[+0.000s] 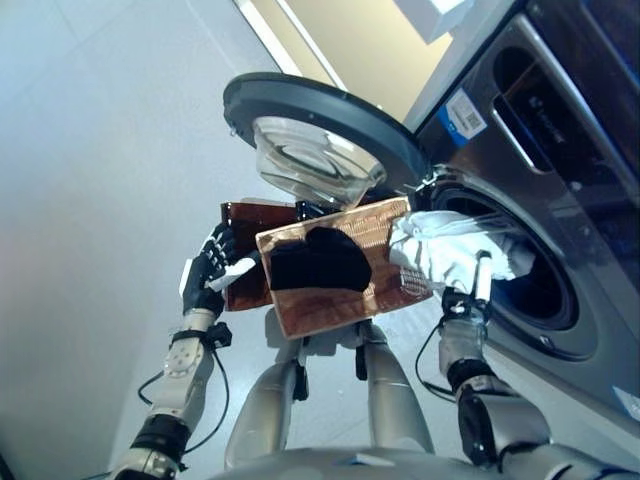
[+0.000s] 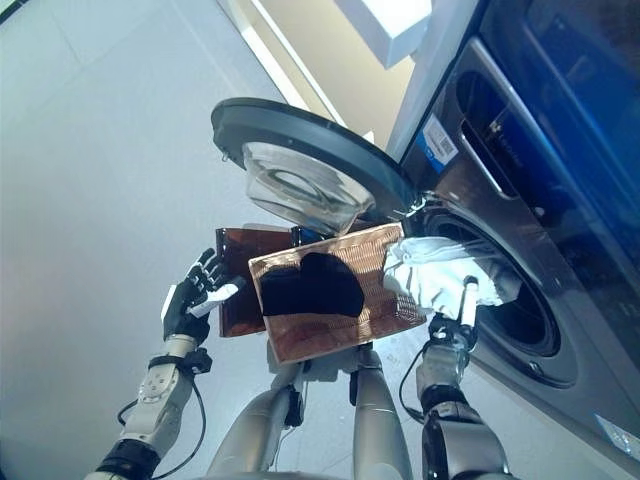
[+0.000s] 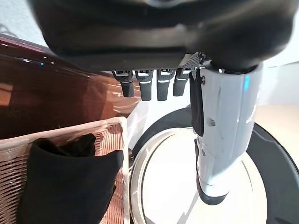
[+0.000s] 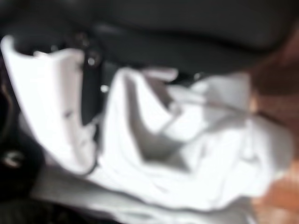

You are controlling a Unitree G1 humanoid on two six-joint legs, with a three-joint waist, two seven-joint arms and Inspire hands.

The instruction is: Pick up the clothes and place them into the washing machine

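1. The left arm comes up from the lower left, forearm raised, wrist roughly straight.
2. The left hand (image 1: 210, 268) is held up with its fingers (image 3: 148, 84) spread and relaxed, gripping nothing; its white-covered thumb (image 1: 233, 270) points sideways toward the middle.
3. The right arm rises from the lower right, forearm nearly upright.
4. The right hand (image 1: 468, 290) is raised, its fingers closed around a bundle of white cloth (image 1: 445, 248), with the white-covered thumb (image 1: 483, 277) upright against the cloth.
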